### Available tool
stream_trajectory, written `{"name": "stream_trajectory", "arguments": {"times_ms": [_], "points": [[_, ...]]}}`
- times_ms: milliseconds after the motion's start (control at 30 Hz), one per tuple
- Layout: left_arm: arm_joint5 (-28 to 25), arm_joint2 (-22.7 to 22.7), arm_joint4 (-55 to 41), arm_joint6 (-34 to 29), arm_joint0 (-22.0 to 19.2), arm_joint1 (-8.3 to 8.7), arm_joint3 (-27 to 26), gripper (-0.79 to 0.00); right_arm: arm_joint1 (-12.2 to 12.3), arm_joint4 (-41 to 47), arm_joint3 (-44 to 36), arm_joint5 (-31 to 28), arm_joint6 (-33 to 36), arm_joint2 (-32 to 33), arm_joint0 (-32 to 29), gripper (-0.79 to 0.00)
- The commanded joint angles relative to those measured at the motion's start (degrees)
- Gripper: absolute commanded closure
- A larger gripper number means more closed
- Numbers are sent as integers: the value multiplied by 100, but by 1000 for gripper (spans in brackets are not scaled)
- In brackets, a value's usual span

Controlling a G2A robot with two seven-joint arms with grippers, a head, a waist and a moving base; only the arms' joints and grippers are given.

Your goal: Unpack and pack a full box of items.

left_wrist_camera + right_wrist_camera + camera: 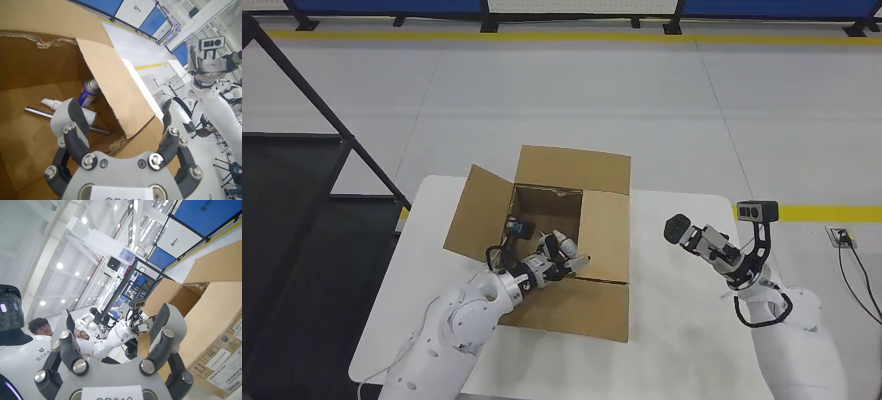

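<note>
On the white surface (682, 330), near its far edge and left of middle, the box (572, 165) stands open. Unpacking seems to be in hand: the left gripper (121, 113) is level at the box's right flap, fingers spread and empty. The right gripper (116, 313), also spread, hovers over the surface's right half. The box holds 3 visible items: a blue spray can (88, 92), a white spray bottle (54, 104) and a metal rod (37, 111); the flap possibly hides more. Next, the left fingers should close on the right flap.
</note>
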Motion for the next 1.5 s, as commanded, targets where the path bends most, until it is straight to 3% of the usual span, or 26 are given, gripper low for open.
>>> {"name": "stream_trajectory", "arguments": {"times_ms": [0, 133, 367, 767, 967, 1467], "points": [[50, -9, -322, -124, -55, -17, 49, -785, 1, 32, -137, 67, -164, -34, -77, -785], [251, 37, -865, -433, -233, -68, 268, -785, 33, 89, -236, 81, -204, -17, -157, -785], [71, 187, -2073, -1268, -649, -174, 983, -785, 106, 134, -204, 80, -254, 106, -245, -785], [-273, 552, -2642, -1667, -1152, -348, 1737, -785, 194, 146, -345, 45, -457, 164, -460, -785], [-687, 588, -2718, -1619, -1211, -386, 1813, -785, 223, 171, -357, -6, -521, 122, -522, -785], [-887, 432, -2892, -1669, -1157, -374, 1613, -785, 288, 197, -330, -23, -579, -48, -496, -785]]}}
